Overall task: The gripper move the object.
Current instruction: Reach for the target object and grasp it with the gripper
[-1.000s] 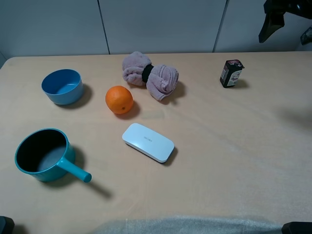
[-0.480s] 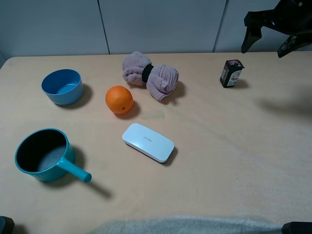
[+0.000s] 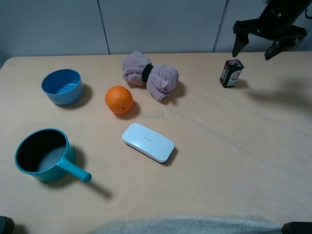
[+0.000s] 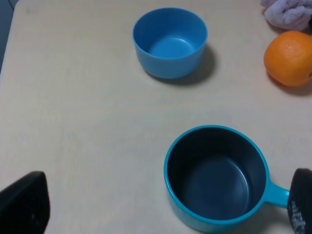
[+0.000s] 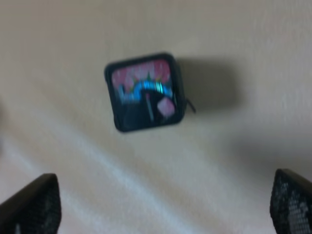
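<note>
Black, red-topped box [image 3: 231, 73] stands upright at the table's [image 3: 243, 146] far right. The right gripper [image 3: 252, 51] hovers over it, jaws spread wide and empty. The box lies below, off-centre toward the table's middle, nearest this arm.

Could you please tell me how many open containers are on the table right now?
2: the blue bowl sits left of the orange, and the teal saucepan stands nearer the camera, front left. Nothing appears to hide a third.
</note>
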{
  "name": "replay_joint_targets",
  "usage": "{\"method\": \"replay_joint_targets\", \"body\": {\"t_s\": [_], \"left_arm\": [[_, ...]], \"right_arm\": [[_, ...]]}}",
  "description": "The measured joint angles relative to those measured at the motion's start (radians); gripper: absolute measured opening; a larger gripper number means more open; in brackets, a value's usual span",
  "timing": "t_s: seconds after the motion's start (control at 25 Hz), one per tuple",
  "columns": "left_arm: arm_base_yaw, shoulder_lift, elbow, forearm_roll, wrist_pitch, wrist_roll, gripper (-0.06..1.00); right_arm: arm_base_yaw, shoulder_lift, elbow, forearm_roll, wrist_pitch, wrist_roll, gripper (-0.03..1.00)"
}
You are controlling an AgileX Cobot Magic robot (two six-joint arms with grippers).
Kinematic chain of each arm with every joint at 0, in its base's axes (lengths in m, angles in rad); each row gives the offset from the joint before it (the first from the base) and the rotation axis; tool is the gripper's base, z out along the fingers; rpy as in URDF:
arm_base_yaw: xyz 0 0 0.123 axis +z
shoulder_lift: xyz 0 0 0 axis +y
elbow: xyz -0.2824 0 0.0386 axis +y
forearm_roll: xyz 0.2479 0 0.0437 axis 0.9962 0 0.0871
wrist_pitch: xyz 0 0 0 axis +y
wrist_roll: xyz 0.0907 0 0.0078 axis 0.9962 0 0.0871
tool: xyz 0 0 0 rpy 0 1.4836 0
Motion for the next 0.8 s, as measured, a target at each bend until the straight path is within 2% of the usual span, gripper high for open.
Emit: {"method": "replay_joint_targets", "body": {"t_s": [0.36,0.8], "left_arm": [[0.000,0.000,0.000,0.000,0.000,0.000,0.99],[0.000,0.000,0.000,0.000,0.000,0.000,0.99]], "right_arm": [[0.019,0.134,-0.138,-0.005,0.079,-0.048,0.67],[0.030,0.200,-0.206,-0.016,0.103,-0.059,0.65]]}}
